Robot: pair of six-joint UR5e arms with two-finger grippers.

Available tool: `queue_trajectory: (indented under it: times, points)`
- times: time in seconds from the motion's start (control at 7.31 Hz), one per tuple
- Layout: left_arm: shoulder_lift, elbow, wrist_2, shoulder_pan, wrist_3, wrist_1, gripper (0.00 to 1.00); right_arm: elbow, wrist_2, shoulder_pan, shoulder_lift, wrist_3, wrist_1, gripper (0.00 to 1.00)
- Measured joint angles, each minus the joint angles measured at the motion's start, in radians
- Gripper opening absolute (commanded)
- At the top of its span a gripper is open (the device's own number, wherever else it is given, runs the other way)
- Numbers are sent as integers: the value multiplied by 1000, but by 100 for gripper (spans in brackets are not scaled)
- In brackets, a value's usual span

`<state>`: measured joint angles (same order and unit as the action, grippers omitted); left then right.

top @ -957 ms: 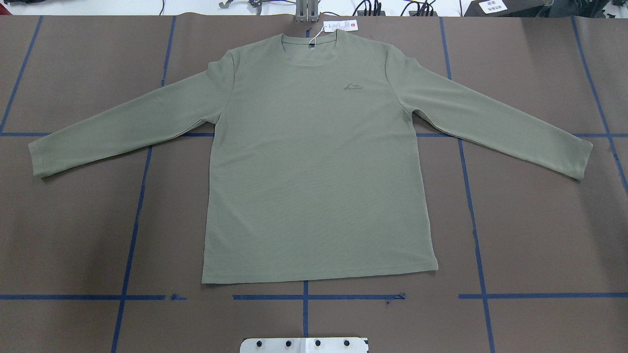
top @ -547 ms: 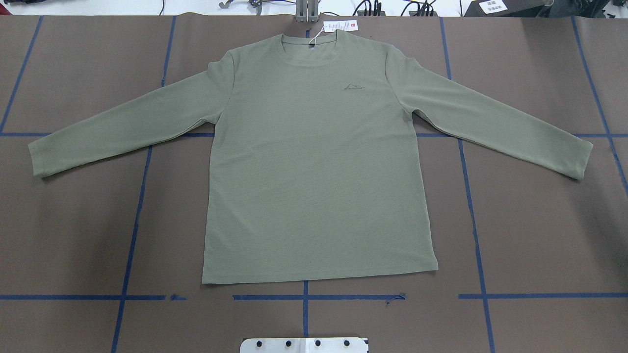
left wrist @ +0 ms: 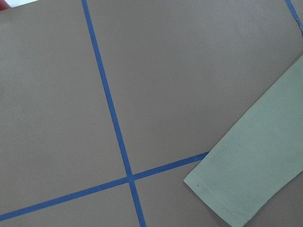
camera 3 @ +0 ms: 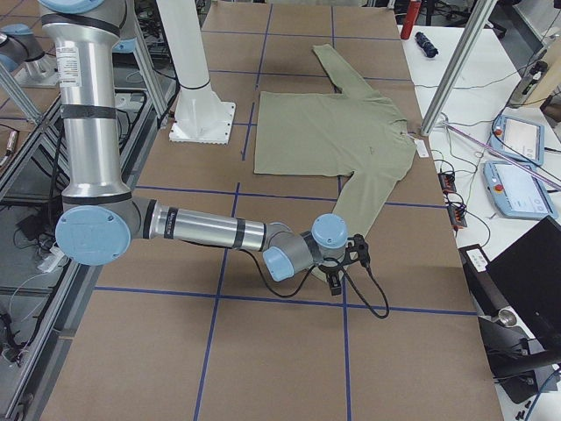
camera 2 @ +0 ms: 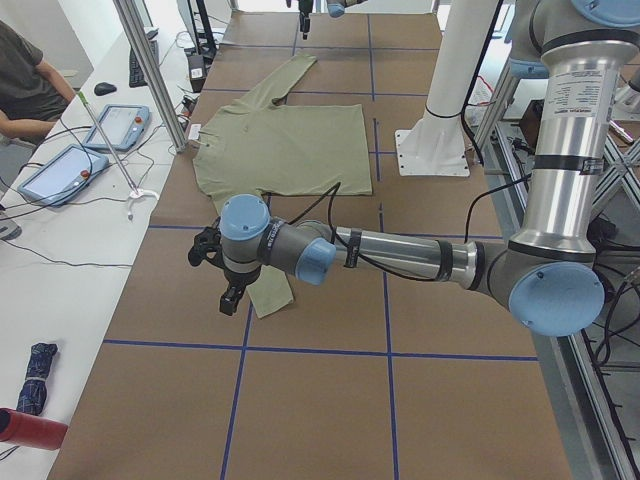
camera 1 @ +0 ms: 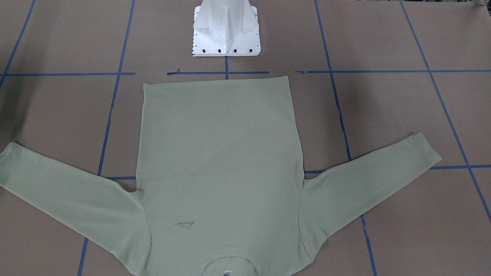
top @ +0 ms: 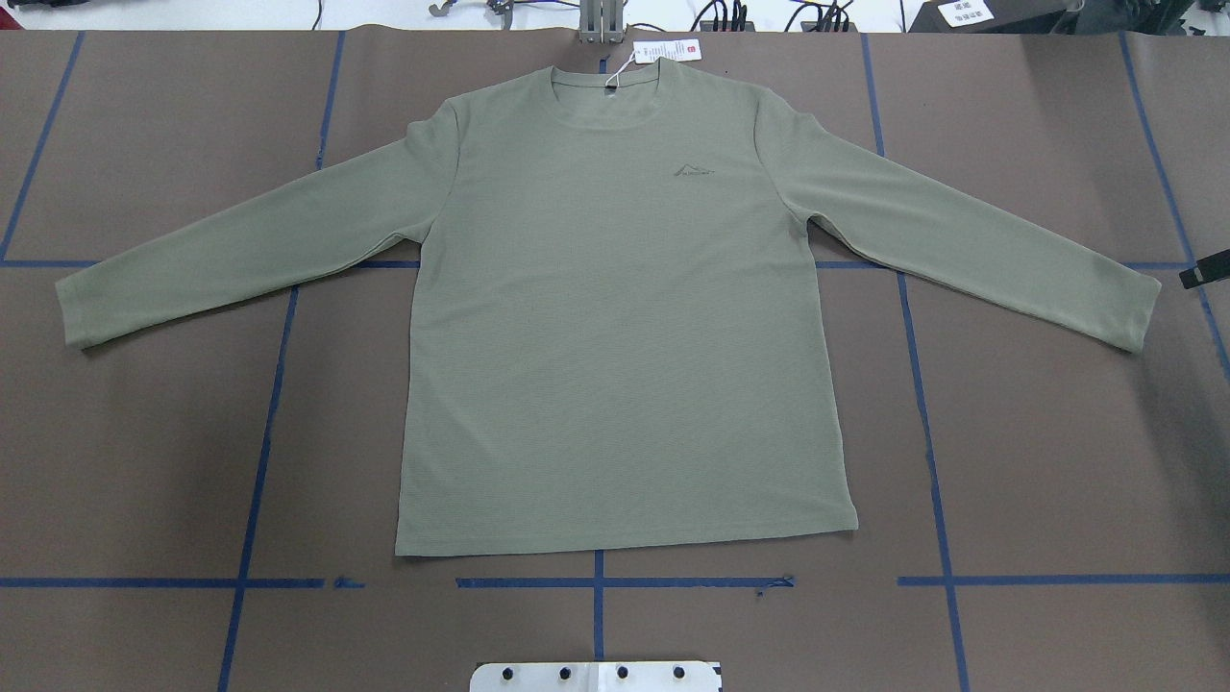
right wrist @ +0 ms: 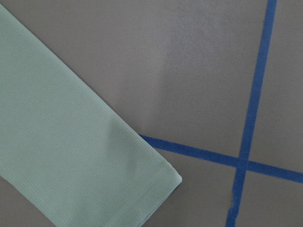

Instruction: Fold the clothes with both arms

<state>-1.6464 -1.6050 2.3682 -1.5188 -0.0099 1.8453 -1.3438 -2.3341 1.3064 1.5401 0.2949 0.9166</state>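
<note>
The sage-green long-sleeved shirt (top: 615, 317) lies flat, face up, sleeves spread, collar at the table's far side, with its white hang tag (top: 667, 50) by the neck. It also shows in the front view (camera 1: 218, 161). My left gripper (camera 2: 230, 300) hovers over the left sleeve cuff (left wrist: 246, 189); it is open. My right gripper (camera 3: 337, 274) hangs by the right sleeve cuff (right wrist: 94, 161). Only its black tip (top: 1209, 273) shows at the overhead view's right edge, but it is open.
The white bolted pedestal (camera 1: 226, 30) stands at the near table edge behind the hem. Blue tape lines (top: 259, 461) grid the brown table. A side desk with tablets (camera 2: 60, 170) and a seated person (camera 2: 25, 80) lies beyond the collar edge. Metal posts (camera 2: 150, 70) stand there.
A black tip of my right gripper has come into the overhead view at its right edge, beside the right cuff. The shirt has not moved.
</note>
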Motion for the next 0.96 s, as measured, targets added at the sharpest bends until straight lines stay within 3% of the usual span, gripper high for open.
queue_trajectory:
  times: [0.41,0.96]
  points:
    - [4,2,1,1,2,2,100,20,80,-78,-6,79,-19,100]
    - [8,-1,2,0,4,9,100,42,88,-124,-30,84,-12,100]
